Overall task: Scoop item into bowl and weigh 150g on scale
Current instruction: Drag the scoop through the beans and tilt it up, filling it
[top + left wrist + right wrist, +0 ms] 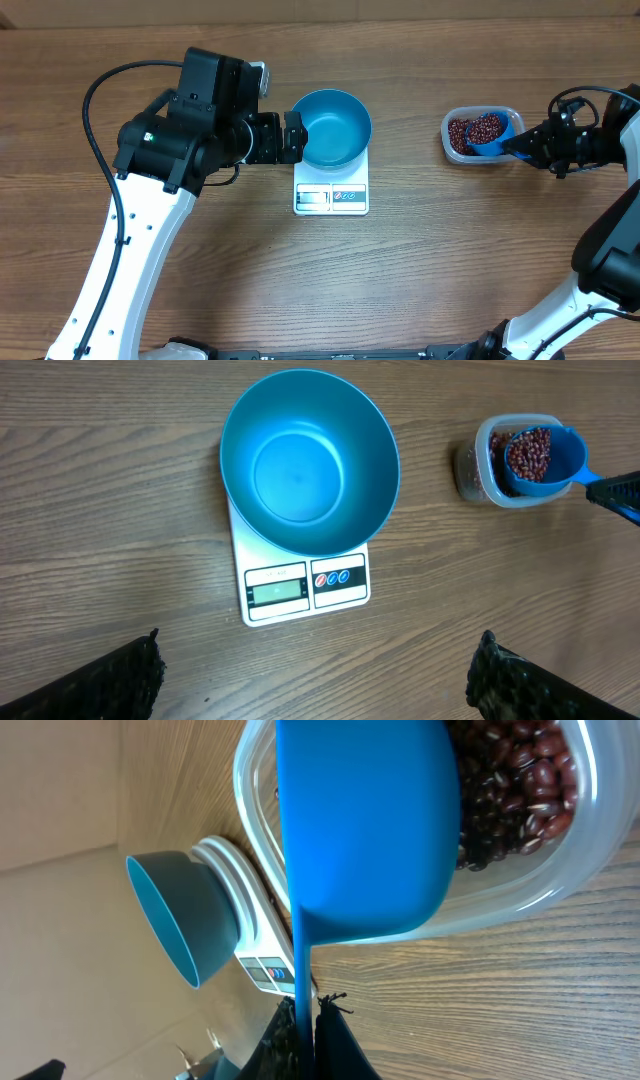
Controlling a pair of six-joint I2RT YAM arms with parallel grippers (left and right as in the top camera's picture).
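Wooden table (200,280), left fingers (110,680) wide beside bowl (335,125), right fingers (332,1032) tight on scoop (562,458) of beans (530,452) over tub (470,472)

The bowl (335,128) sits on the scale (331,198) mid-tabletop (420,270). Well apart to its right in the overhead view, a tub (447,140) holds beans (460,133), with a loaded scoop (493,147) over it.

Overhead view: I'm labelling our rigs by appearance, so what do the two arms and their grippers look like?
Both arms are alike: a long white lower link and black, boxy joint housings. The left arm carries a looping black cable and a small green mark; the right arm has thin black wires near its wrist. The left gripper and right gripper are black; the left's fingers look rough-textured.
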